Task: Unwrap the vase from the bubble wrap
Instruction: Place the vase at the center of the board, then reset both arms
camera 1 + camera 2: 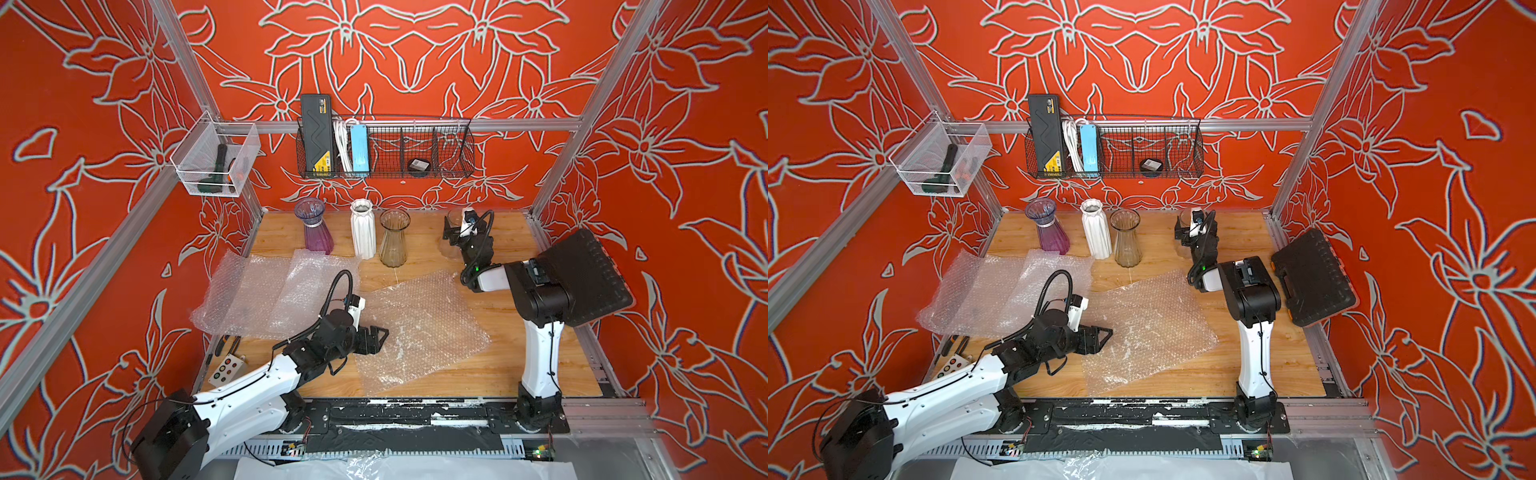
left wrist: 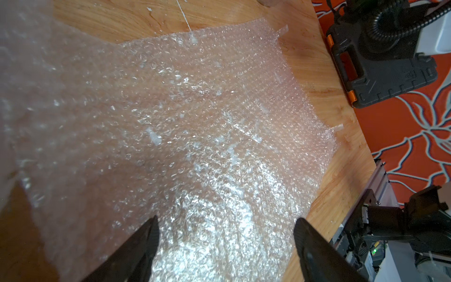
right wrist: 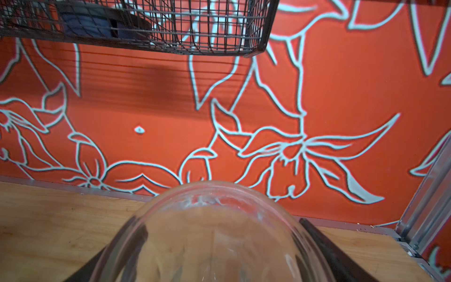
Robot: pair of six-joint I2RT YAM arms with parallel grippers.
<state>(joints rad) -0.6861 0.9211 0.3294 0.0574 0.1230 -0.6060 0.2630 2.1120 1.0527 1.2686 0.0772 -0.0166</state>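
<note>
three vases (image 1: 363, 232) line the back; right gripper (image 3: 223, 223) straddles a fourth vase (image 3: 214, 244), likely parking it there, grip unclear; left gripper (image 2: 227, 218) gapes empty over flat wrap (image 2: 195, 122).

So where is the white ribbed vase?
In both top views the white ribbed vase stands at the rear, between the purple glass vase and the brown glass vase.
</note>
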